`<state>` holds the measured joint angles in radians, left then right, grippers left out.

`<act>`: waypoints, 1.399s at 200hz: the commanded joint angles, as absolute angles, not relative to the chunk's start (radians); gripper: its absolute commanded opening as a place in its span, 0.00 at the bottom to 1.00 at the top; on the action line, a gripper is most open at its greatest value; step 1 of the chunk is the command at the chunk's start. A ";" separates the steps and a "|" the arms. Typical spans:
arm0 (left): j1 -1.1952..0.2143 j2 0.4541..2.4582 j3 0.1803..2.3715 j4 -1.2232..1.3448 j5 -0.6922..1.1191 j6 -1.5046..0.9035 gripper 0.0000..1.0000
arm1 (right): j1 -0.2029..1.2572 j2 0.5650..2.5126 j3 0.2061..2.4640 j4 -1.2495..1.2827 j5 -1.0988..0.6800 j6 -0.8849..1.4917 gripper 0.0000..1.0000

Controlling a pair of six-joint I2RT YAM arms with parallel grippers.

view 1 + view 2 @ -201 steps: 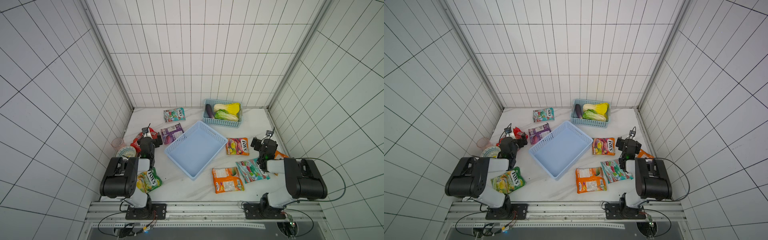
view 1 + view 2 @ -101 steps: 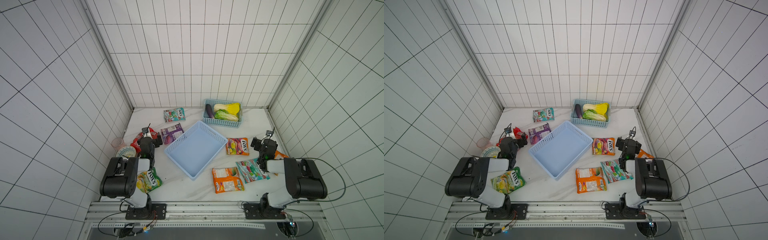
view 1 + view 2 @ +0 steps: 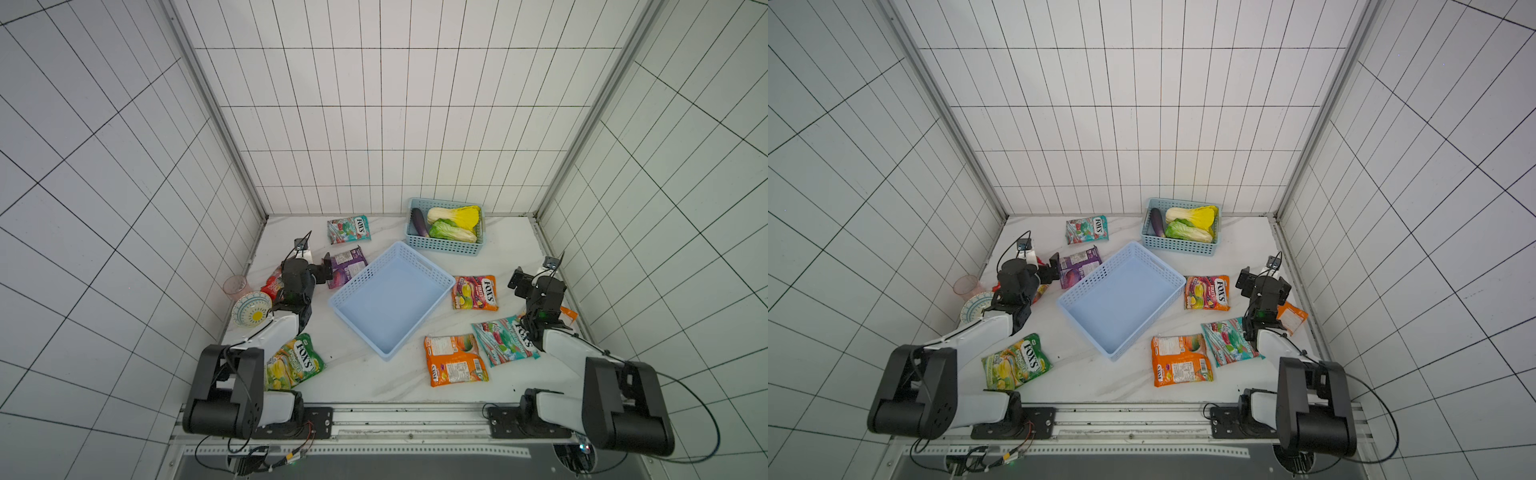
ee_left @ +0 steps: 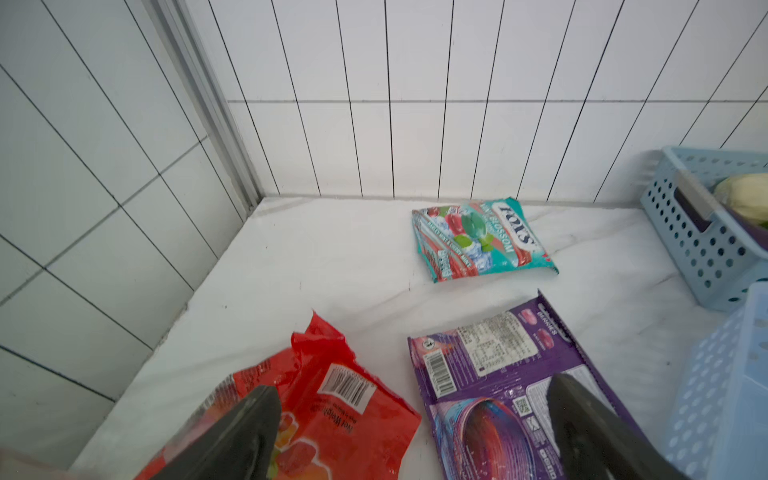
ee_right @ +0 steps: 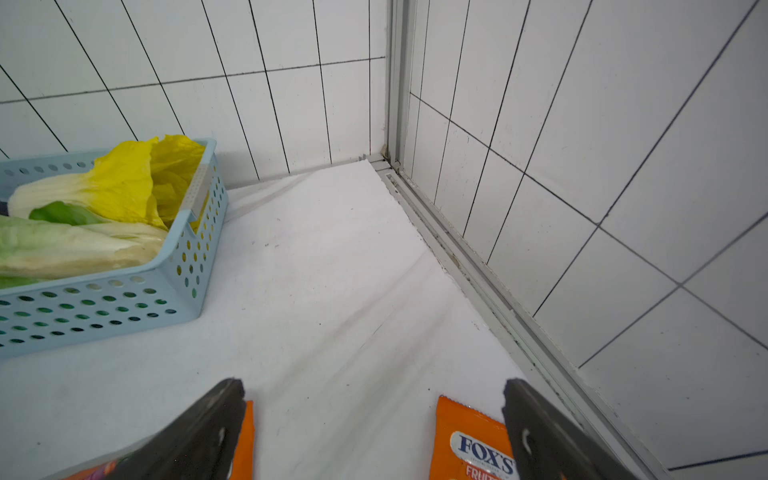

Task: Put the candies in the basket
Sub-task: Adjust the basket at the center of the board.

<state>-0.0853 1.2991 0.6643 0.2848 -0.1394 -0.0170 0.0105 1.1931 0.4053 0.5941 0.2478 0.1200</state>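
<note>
While hovering with nothing picked up yet, looking at the very start of the job: seeing the periwinkle basket (image 3: 388,305) sitting empty mid-tabletop (image 5: 332,291), turned at an angle, with all the candies (image 3: 475,292) lying flat around it and none inside. Hanging the left jaws fully wide, gripping nothing, over the gap between a red bag (image 4: 332,419) and a purple bag (image 4: 494,365), that purple one lying right by the basket's perforated wall (touching or not, hard telling). Spreading the right jaws just as wide, also empty, over bare tabletop with a small orange bag (image 5: 473,449) poking out at one side.

Guessing at purple first, being closest. Thinking best bet: shifting over one bag instead of straddling two, dropping onto a crimped end seam, pinching there rather than pressing the flat face. Expecting glossy film sliding on that smooth marbled white top, so avoiding shoving it under the rim. Expecting floppy, lumpy pouches sagging once lifted, so clearing the wall before letting go. Eyeing the red bag's crinkled, raised corner as an easy edge. Steering clear of the deeper teal basket (image 3: 444,247) holding cabbages (image 3: 453,224) and an aubergine (image 3: 419,222).
</note>
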 commanded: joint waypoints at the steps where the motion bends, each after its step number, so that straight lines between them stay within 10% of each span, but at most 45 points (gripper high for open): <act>1: -0.088 1.239 0.801 -0.115 -0.065 -0.015 0.98 | 0.002 1.084 0.472 0.344 0.228 0.208 0.99; 91: 0.012 1.117 0.883 -0.444 0.291 -0.168 0.98 | 0.016 0.681 0.469 -0.159 -0.077 0.599 0.99; 280: -0.043 1.389 0.902 -0.480 0.485 -0.105 0.98 | 0.564 1.054 0.534 -0.051 -0.147 0.688 0.99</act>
<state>-0.0181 1.3548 0.8627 -0.4702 0.4534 -0.1158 0.4995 1.0008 0.4992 -0.1501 -0.1692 0.6746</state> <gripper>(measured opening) 0.982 0.989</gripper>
